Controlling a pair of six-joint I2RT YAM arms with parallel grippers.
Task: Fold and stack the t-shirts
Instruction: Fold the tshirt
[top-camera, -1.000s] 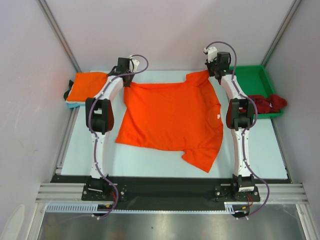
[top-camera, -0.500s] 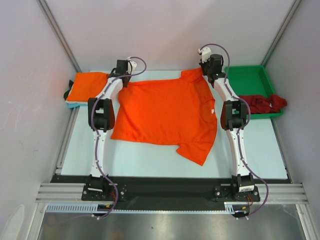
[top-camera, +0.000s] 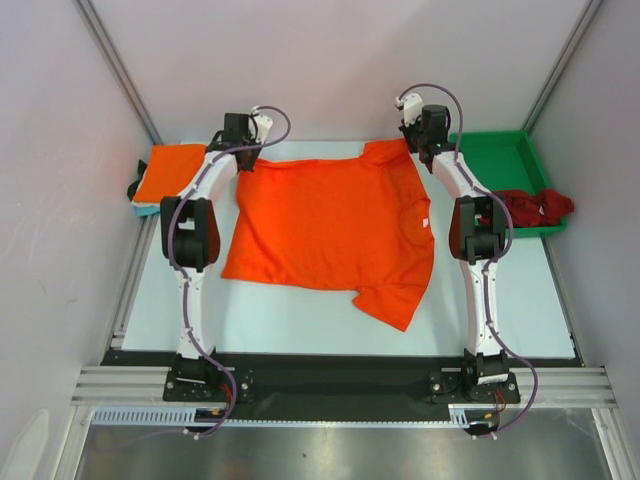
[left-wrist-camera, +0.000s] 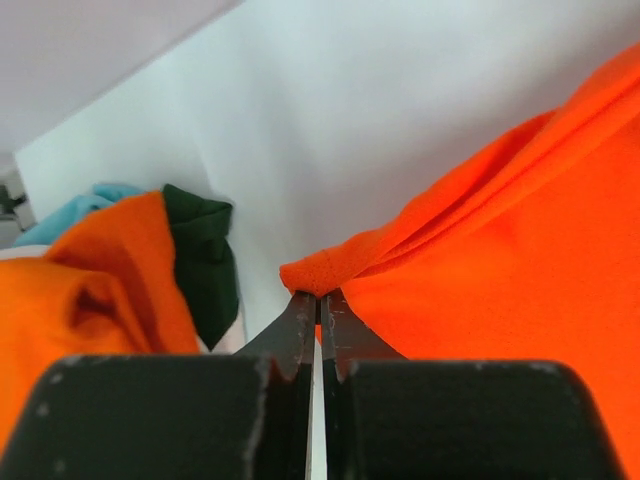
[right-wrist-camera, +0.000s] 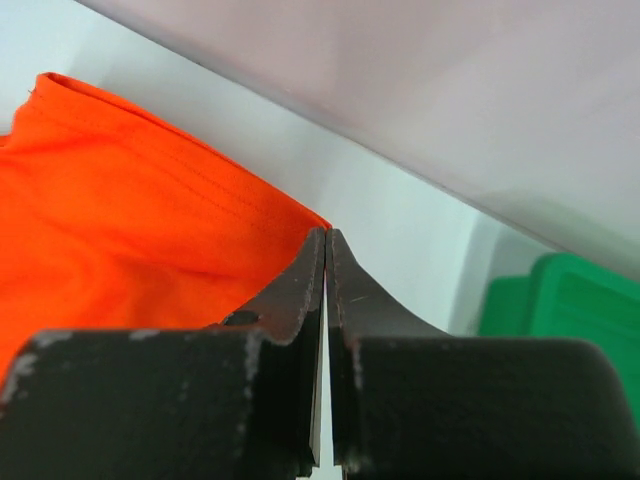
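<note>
from above, a bright orange t-shirt (top-camera: 330, 225) lies spread flat across the middle of the pale table (top-camera: 300, 312), its collar toward the right and one sleeve hanging down toward the lower centre of the frame. the left gripper (top-camera: 244, 158) sits at the shirt's upper left corner and the right gripper (top-camera: 408, 148) at its upper right corner, both near the far edge of the table. at the upper left a folded orange t-shirt (top-camera: 172, 170) rests on top of a pale blue t-shirt (top-camera: 146, 209), of which only a strip shows. at the upper right stands a green tray (top-camera: 497, 158), and a dark red t-shirt (top-camera: 530, 207) lies bunched over its near rim. in the left wrist view, the left gripper (left-wrist-camera: 320, 300) has its jaws pressed together, pinching a puckered corner of the orange t-shirt (left-wrist-camera: 500, 260), which fills the right side of the frame; at the left are the folded orange t-shirt (left-wrist-camera: 70, 300), a bit of the pale blue t-shirt (left-wrist-camera: 85, 208) behind it, and a dark green cloth (left-wrist-camera: 200, 262) just beside them. in the right wrist view, the right gripper (right-wrist-camera: 327, 238) is also clamped tight, its tips nipping the seamed edge of the orange t-shirt (right-wrist-camera: 130, 200), which fills the left of the frame; the green tray (right-wrist-camera: 565, 300) shows at the lower right.
</note>
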